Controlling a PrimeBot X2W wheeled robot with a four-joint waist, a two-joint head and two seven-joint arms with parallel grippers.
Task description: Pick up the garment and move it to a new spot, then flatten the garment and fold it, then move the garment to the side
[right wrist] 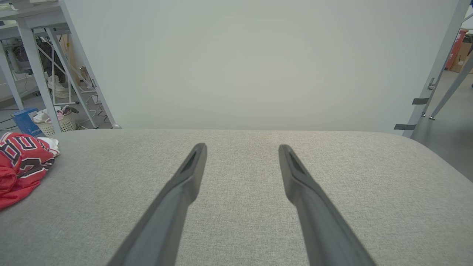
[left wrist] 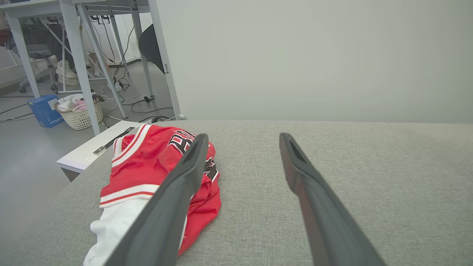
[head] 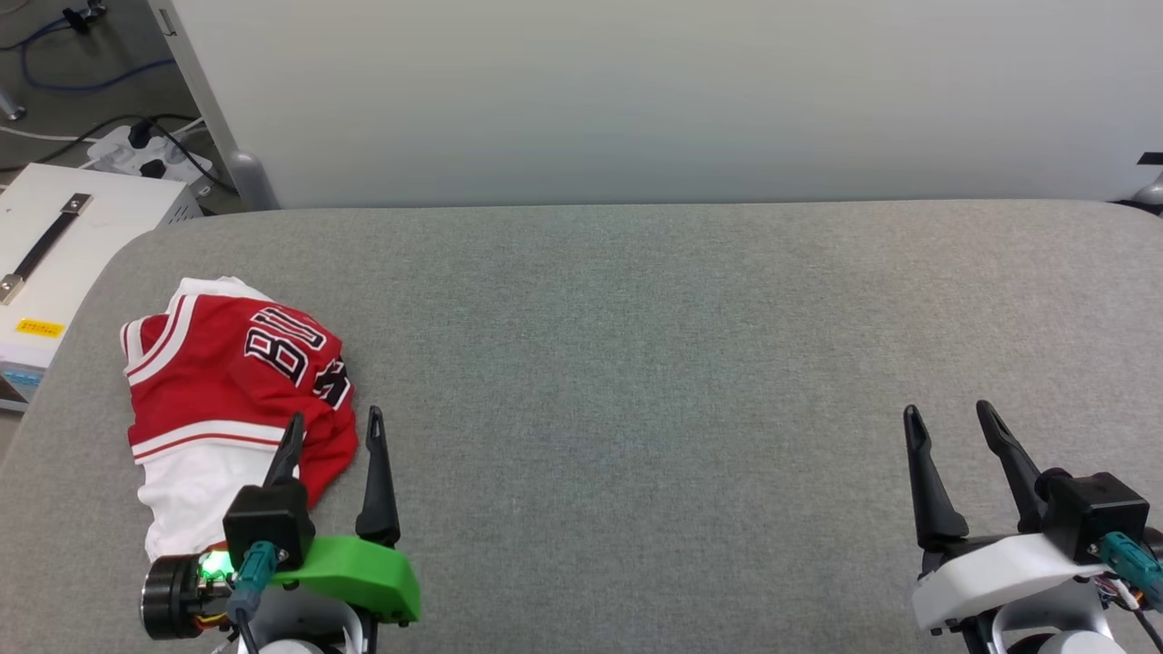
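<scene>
one crumpled garment, white box nearby

Bright even light, soft shadows, sharp focus

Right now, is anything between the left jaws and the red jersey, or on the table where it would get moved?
Nothing visible. The left jaws stand open right at the red jersey, which lies crumpled at the left end of the gray padded table, with no object between them. The rest of the table, across to the right jaws, is bare.
</scene>
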